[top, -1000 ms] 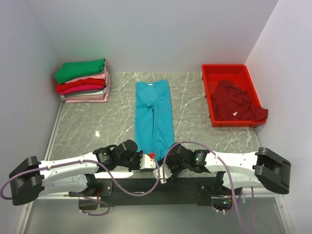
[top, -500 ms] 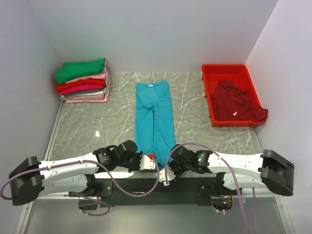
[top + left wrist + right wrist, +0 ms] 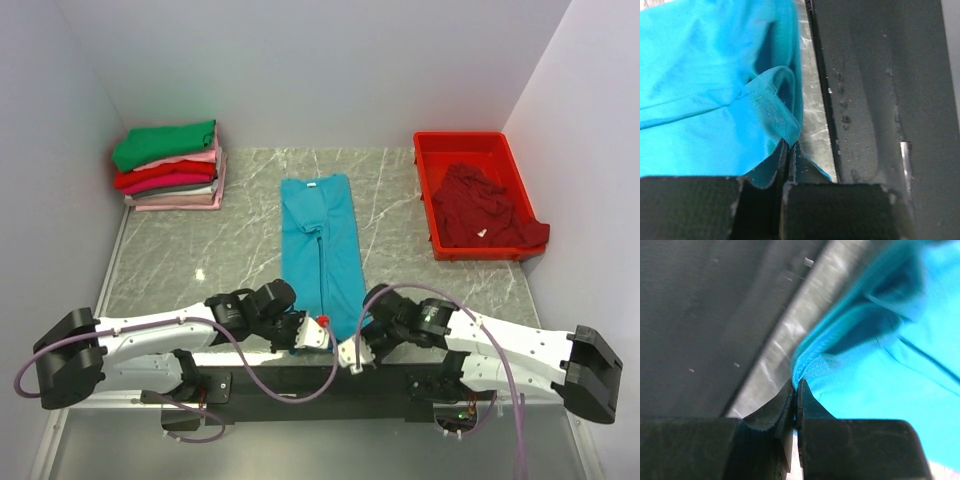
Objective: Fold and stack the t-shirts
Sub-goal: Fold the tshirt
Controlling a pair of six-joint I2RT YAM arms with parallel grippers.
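Observation:
A teal-blue t-shirt [image 3: 322, 250] lies folded into a long strip down the middle of the table, collar at the far end. My left gripper [image 3: 312, 333] is shut on the near left corner of its hem [image 3: 782, 131]. My right gripper [image 3: 352, 343] is shut on the near right corner of the hem [image 3: 807, 362]. Both pinch the cloth at the table's near edge, and the hem end is lifted a little. A dark maroon t-shirt [image 3: 482, 210] lies crumpled in the red tray [image 3: 430, 170]. Folded t-shirts sit in a stack [image 3: 170, 165], green on top, pink, red and grey below.
The red tray stands at the back right, close to the right wall. The stack sits at the back left by the left wall. A dark rail [image 3: 875, 90] runs along the table's near edge, just on the near side of both grippers.
The right gripper went from open to shut on the hem corner. Both arms have shifted a little and the teal-blue shirt has been pulled a little towards the near edge.

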